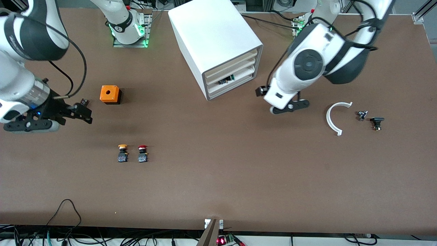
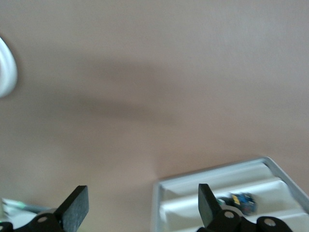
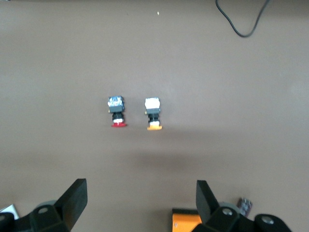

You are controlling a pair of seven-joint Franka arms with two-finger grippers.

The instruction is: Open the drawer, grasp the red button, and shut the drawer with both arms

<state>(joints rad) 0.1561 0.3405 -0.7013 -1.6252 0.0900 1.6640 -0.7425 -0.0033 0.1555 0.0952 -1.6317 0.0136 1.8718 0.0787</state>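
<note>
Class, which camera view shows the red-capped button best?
The right wrist view: the red-capped button lies in plain sight, cap and body distinct. The front view shows it smaller, beside the orange-capped button. The left wrist view misses it.

- A wide brown matte table [image 1: 239, 177] fills nearly the whole front view, evenly lit, with soft shadows on it.
- Black cables [image 1: 65, 218] hang in loops along the table edge nearest the front camera.
- Green lights [image 1: 145, 41] glow on a metal mounting plate at the table's farthest edge.
</note>
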